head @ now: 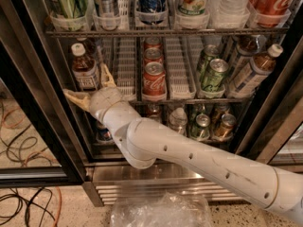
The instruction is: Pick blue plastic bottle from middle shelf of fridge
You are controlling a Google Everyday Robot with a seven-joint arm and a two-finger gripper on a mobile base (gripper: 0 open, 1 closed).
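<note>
clear blue plastic bottle (84, 69), brown drink w/ white cap; gripper (91, 87) unclenched at its base

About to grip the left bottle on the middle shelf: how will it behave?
The blue plastic bottle looks nearly full, so likely heavy for its slim size. Tall and narrow, it may tip if nudged by the open gripper at its base. Thin plastic probably flexes.

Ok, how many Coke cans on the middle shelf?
3 red Coca-Cola cans: front, middle, rear of centre lane; more may hide behind. Open hand by left white-capped plastic bottle.
</note>
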